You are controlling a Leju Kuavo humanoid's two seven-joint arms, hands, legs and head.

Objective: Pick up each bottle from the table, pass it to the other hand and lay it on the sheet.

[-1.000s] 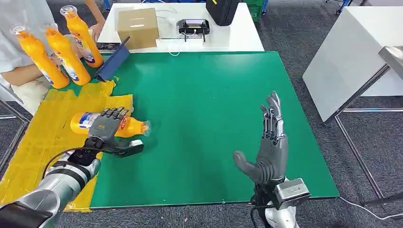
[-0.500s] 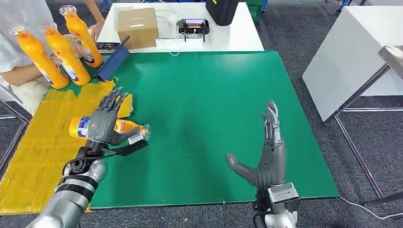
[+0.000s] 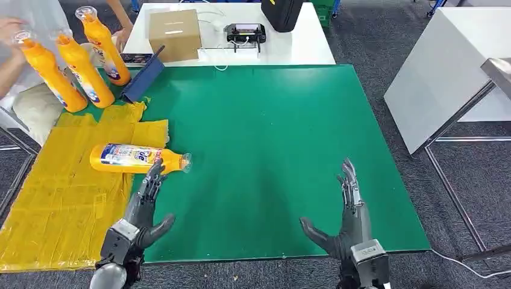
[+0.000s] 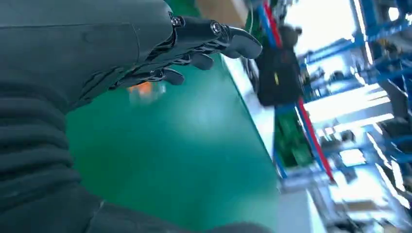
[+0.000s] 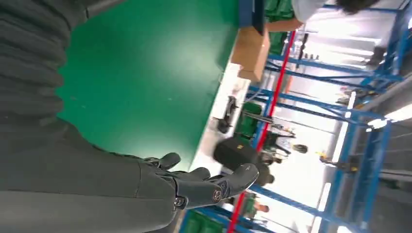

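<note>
An orange bottle lies on its side across the edge of the yellow sheet, its neck out over the green table top. My left hand hovers just in front of it, fingers spread, holding nothing. The bottle's neck peeks past my left hand in the left wrist view. My right hand is raised near the table's front edge, open and empty, and shows as the right hand in its wrist view. Three more orange bottles stand upright at the back left.
A person's arms are at the far left by the standing bottles. A blue tablet leans at the table's back left. Behind it a white table carries a cardboard box, a device and a black bag.
My left hand has risen from over the bottle and drawn back toward the front edge; the bottle still lies on the sheet's edge. My right hand has sunk lower and nearer.
</note>
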